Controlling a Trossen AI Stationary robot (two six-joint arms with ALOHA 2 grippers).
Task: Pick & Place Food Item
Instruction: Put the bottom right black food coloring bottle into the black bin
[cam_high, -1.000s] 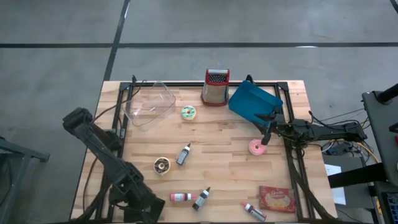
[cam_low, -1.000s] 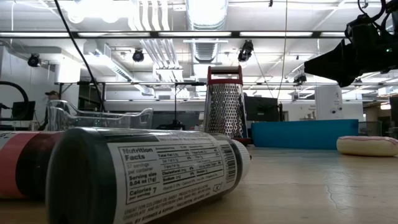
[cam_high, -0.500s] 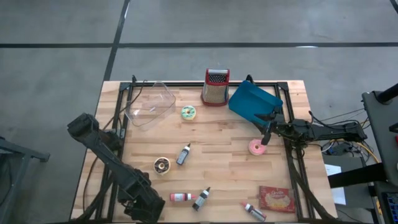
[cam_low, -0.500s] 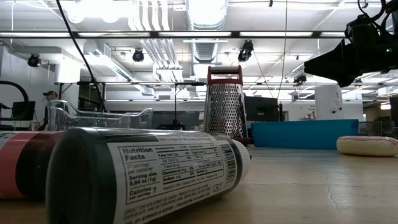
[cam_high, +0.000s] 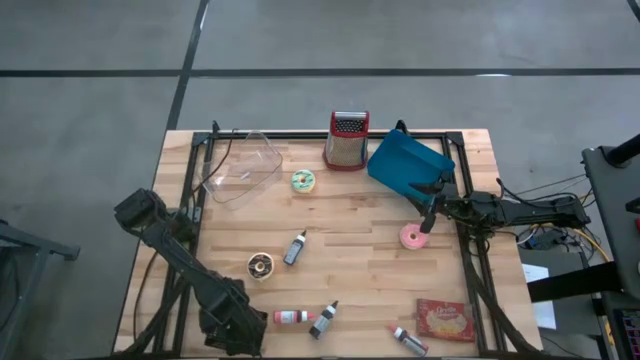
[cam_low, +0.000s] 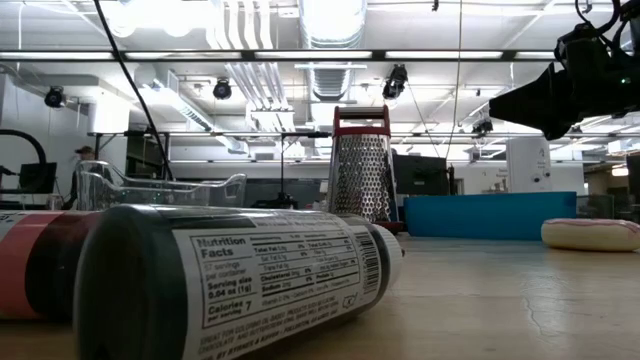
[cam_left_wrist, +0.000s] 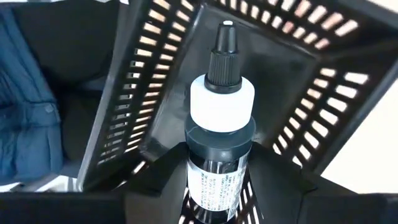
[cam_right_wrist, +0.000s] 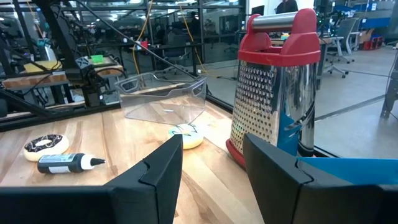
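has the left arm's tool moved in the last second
Yes. In the high view the left tool has moved lower at the table's near-left corner; it holds a dropper bottle.

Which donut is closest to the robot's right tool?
The pink donut, lying right beside the right tool. The chocolate donut and the green donut sit much farther off across the table.

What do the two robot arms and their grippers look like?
Both arms are dark, nearly black, built of jointed segments. The right gripper has two broad, flat, angular black fingers. Thin black cables run along the right arm. The left arm looks bulkier toward its base.
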